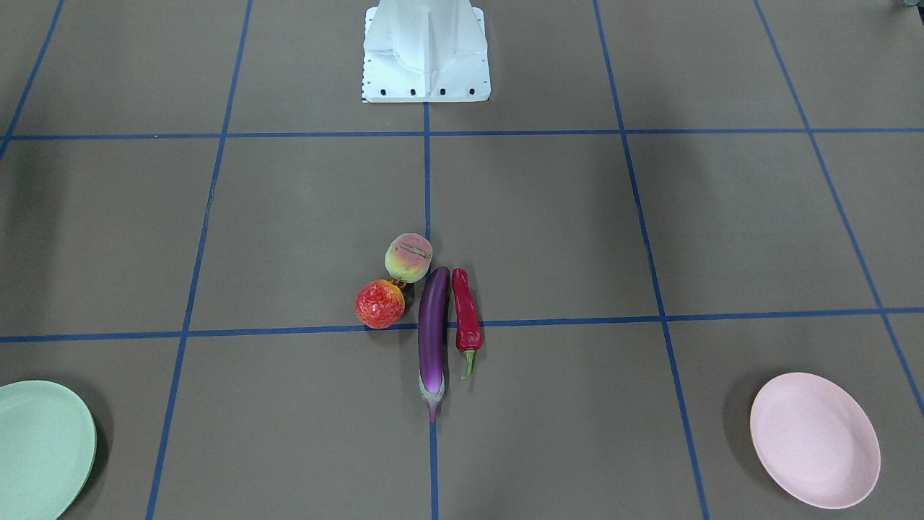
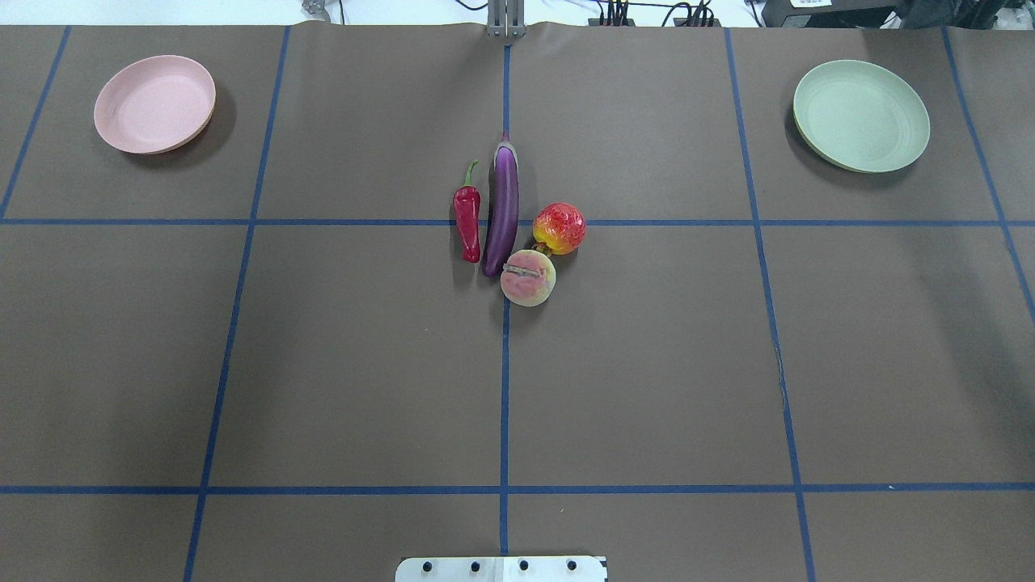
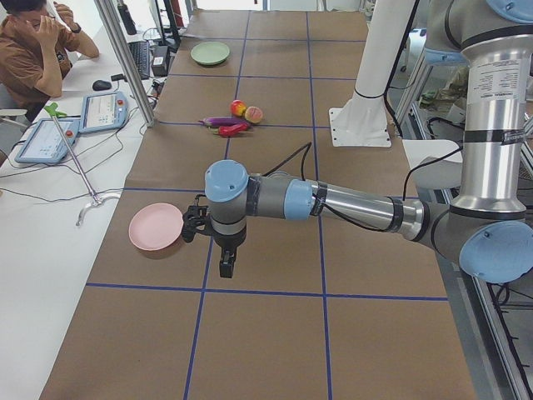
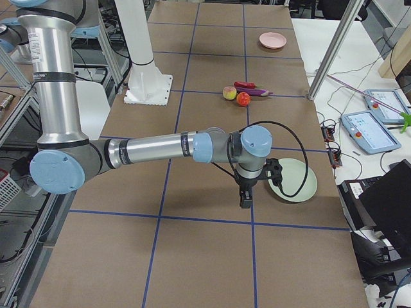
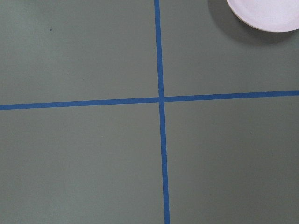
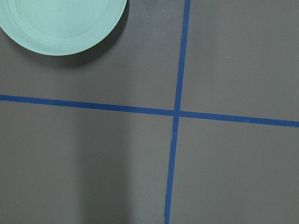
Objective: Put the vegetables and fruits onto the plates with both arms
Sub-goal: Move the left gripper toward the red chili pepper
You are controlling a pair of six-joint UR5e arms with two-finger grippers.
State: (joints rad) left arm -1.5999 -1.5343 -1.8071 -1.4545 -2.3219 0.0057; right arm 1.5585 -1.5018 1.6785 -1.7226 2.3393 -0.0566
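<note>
In the middle of the table lie the purple eggplant (image 1: pixel 433 332) (image 2: pixel 503 210), with the red chili (image 1: pixel 466 312) (image 2: pixel 467 218) close beside it. The yellow-green peach (image 1: pixel 408 258) (image 2: pixel 527 278) and the red-orange fruit (image 1: pixel 380 303) (image 2: pixel 559 228) sit on the eggplant's other side. The pink plate (image 2: pixel 154 103) (image 5: pixel 268 14) and the mint green plate (image 2: pixel 860 115) (image 6: pixel 60 23) stand empty at opposite far corners. My left gripper (image 3: pixel 225 267) hangs beside the pink plate (image 3: pixel 155 227). My right gripper (image 4: pixel 244 199) hangs beside the green plate (image 4: pixel 294 183). I cannot tell whether either is open or shut.
The white base block (image 1: pixel 426 50) (image 2: pixel 501 568) stands at the robot's edge of the table. An operator (image 3: pixel 33 42) sits at a side desk with tablets (image 3: pixel 100 112). A metal post (image 3: pixel 125 58) rises at the table's far edge. Blue tape lines grid the brown cover.
</note>
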